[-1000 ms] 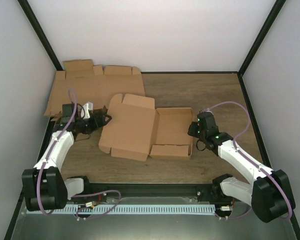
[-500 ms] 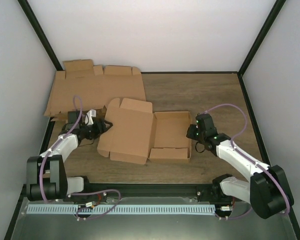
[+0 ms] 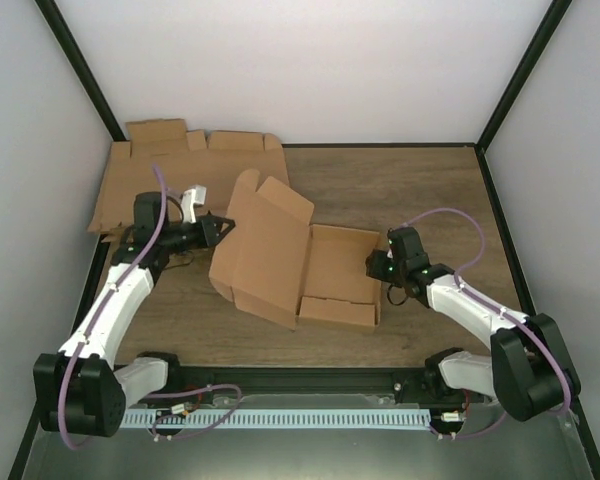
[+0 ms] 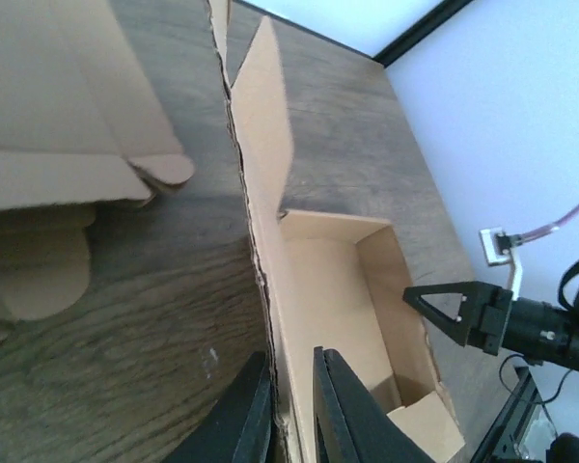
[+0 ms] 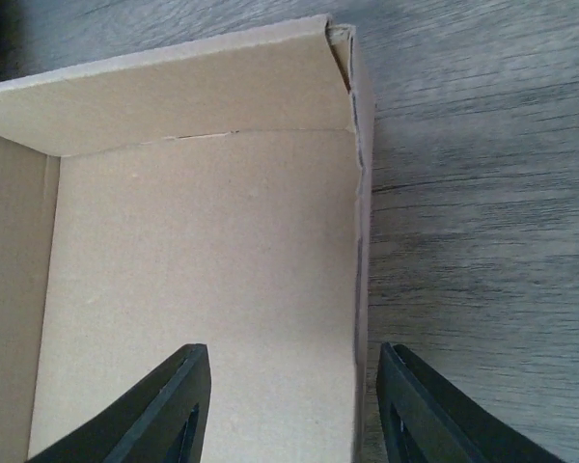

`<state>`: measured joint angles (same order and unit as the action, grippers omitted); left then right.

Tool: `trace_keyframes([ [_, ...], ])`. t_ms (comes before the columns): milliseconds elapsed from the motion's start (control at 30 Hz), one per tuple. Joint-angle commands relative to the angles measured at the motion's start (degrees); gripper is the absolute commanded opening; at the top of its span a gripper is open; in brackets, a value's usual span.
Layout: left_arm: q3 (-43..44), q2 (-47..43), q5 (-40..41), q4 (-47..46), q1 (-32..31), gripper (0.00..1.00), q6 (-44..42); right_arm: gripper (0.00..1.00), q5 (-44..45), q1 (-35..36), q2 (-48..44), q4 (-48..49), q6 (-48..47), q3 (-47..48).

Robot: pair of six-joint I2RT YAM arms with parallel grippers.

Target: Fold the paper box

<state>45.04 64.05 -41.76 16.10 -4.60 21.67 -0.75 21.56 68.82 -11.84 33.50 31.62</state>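
Note:
The paper box (image 3: 280, 255) lies mid-table, a brown cardboard tray with its wide lid panel tilted up on the left. My left gripper (image 3: 220, 228) is shut on the left edge of that lid; in the left wrist view the cardboard (image 4: 328, 289) runs between its fingers (image 4: 289, 362). My right gripper (image 3: 375, 265) is open at the tray's right wall. The right wrist view shows one finger over the tray floor (image 5: 203, 251) and the other outside the wall, the gripper (image 5: 294, 362) astride it without pinching.
A pile of flat brown cardboard blanks (image 3: 170, 175) lies at the back left, also seen in the left wrist view (image 4: 58, 116). White enclosure walls with black frame bars close in the wooden table (image 3: 410, 180) on three sides.
My left gripper has closed on the lid's edge and lifted it, tilting the lid up toward the tray. My right gripper has opened and let go of the right wall.

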Motion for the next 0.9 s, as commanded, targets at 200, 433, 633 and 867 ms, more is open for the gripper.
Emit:
trace_keyframes([
  [200, 11.5, 4.7, -1.3, 10.3, -7.3, 0.13, -7.0, 0.56, -12.3, 0.0, 0.4, -0.3, -0.7, -0.4],
  [433, 23.5, 10.6, -2.6, 17.7, -10.8, 0.35, -13.1, 0.57, -14.8, 5.7, -1.9, -0.7, 3.8, -0.9],
  [633, 27.9, 16.1, -6.2, 19.0, -11.8, 0.64, -14.9, 0.59, -14.6, 10.3, -2.0, -1.4, 6.9, -0.2],
  [867, 32.0, 21.3, -8.2, 23.8, -17.5, 0.77, -20.6, 0.72, -13.2, 11.8, -4.2, -5.8, 5.3, 0.5],
])
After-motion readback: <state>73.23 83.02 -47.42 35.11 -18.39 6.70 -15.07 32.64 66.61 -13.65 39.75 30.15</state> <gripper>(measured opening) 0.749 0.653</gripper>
